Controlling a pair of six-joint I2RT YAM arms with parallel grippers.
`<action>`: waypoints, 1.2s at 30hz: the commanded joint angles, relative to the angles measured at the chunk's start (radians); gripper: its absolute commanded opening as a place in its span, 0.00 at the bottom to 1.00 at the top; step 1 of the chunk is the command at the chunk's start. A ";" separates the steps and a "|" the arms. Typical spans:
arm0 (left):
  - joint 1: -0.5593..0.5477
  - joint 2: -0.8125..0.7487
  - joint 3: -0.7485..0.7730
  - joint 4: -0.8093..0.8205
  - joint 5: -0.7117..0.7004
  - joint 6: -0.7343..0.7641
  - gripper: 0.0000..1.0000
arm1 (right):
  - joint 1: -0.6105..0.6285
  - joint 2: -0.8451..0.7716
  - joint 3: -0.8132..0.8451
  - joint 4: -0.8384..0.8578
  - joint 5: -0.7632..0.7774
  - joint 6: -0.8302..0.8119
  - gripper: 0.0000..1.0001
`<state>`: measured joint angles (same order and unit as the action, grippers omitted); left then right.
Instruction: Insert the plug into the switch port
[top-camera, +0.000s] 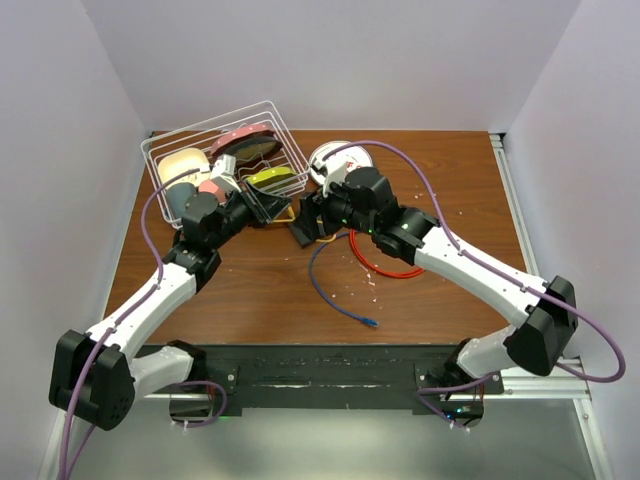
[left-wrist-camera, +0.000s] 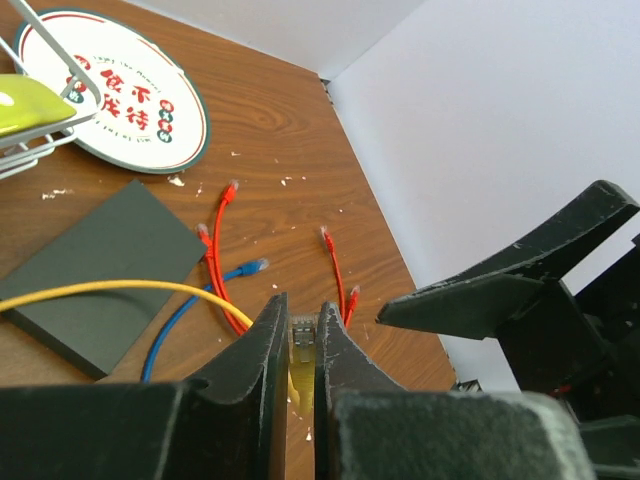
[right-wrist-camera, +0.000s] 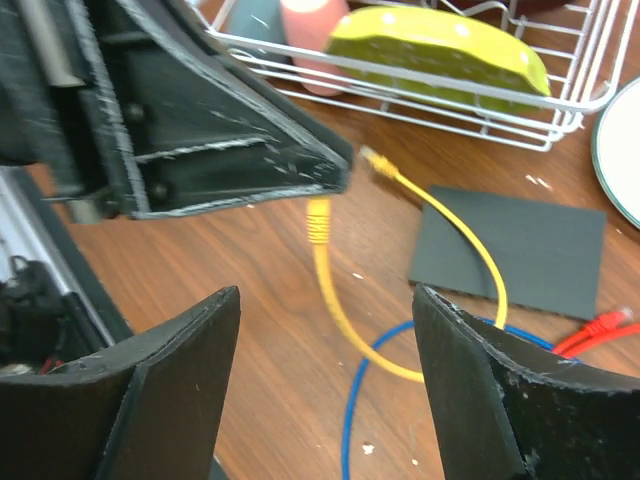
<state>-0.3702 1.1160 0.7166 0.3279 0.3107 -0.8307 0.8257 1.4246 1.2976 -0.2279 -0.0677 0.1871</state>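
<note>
- Right gripper (right-wrist-camera: 328, 295): jaws stood wide apart, holding nothing.
- Left gripper (left-wrist-camera: 302, 305): jaws were pinched on the plug (left-wrist-camera: 303, 335).
- Switch (right-wrist-camera: 540, 250): one, flat, beyond the open jaws and off to one side. Its long axis ran crosswise to them; the socket edge was not discernible.
- Loose leads: one yellow cable (right-wrist-camera: 340, 310), one blue cable (left-wrist-camera: 185, 320), two red cables (left-wrist-camera: 215, 270).
- Plug: one, yellow, heading not discernible.

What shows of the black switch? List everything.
The switch is a flat, matte-black rectangular box with a plain, unmarked top. It lies flat on the wooden table, close to the patterned white plate. No sockets show in these views. The yellow cable passes over one end of it; whether it touches cannot be told.
</note>
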 joint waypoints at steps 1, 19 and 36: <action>-0.009 -0.022 0.049 0.020 -0.018 -0.038 0.00 | 0.000 0.008 0.051 0.018 0.062 -0.028 0.65; -0.009 -0.008 0.049 0.051 0.007 -0.047 0.00 | 0.003 0.105 0.060 0.108 -0.050 0.003 0.50; -0.009 -0.082 0.021 0.083 0.042 0.062 0.37 | -0.002 0.126 0.085 0.107 -0.073 -0.035 0.00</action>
<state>-0.3714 1.1038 0.7166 0.3458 0.3050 -0.8341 0.8257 1.5791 1.3426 -0.1390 -0.1341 0.2047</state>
